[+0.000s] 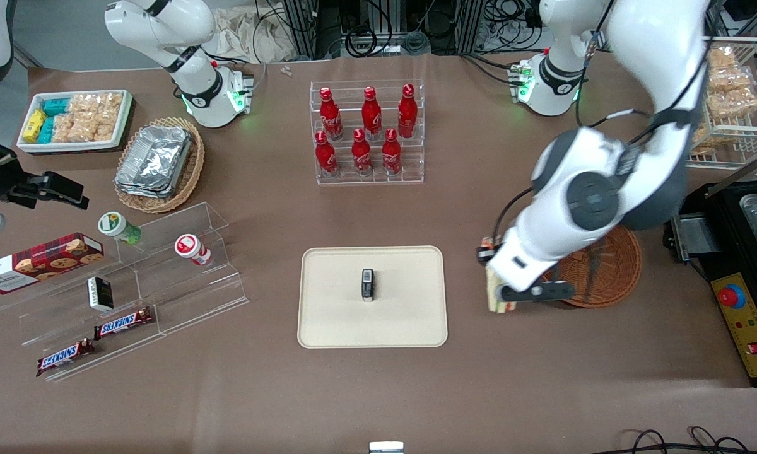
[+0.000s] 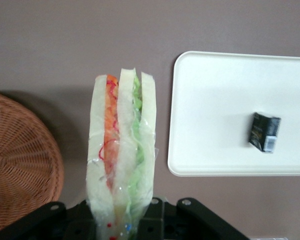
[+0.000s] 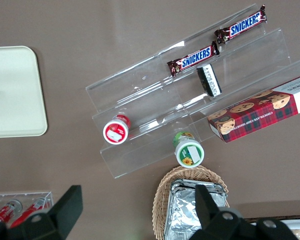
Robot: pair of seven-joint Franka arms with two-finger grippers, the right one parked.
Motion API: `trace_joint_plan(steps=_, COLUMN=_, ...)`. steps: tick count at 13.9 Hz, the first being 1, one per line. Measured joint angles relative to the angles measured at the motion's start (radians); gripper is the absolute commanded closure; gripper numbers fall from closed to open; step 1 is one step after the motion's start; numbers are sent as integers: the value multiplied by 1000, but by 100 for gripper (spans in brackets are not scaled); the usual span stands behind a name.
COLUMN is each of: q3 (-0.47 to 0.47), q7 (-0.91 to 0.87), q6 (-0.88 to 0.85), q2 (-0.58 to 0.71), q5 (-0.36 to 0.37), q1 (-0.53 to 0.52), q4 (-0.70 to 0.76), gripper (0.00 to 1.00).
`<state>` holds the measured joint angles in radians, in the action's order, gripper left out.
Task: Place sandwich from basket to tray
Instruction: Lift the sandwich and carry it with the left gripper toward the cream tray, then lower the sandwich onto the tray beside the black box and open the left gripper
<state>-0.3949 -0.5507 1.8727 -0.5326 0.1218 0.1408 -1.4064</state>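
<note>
Three pale bread slices, orange and green filling, clear-wrapped sandwich (image 2: 122, 145) clamped in gripper (image 2: 121, 220) between basket (image 2: 20, 165) and tray (image 2: 215, 105).

The wrapped sandwich (image 2: 122, 150), pale bread with orange and green filling, hangs on edge in the gripper (image 2: 121, 220), clamped at one end, above bare table between the round reddish-brown wicker basket (image 1: 605, 268) and the cream tray (image 1: 328, 315), which carries a small dark packet (image 1: 368, 284).

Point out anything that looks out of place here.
A small dark packet already lies mid-tray, where the sandwich is meant to go. The gripper holds the sandwich between basket and tray.
</note>
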Motion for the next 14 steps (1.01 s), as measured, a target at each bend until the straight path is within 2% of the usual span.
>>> trace_joint_plan(steps=5, q3=0, q7=-22, q6=211, q2=-178, q5=32, q1=72, q4=15, gripper=100)
trace_joint_plan(steps=10, q3=31, q7=-22, q6=237, q2=-314, q5=34, q1=145, q4=139, gripper=100)
trace_joint_plan(steps=14, q3=40, q7=-22, q6=266, q2=-361, q5=38, q1=160, q4=165, gripper=96)
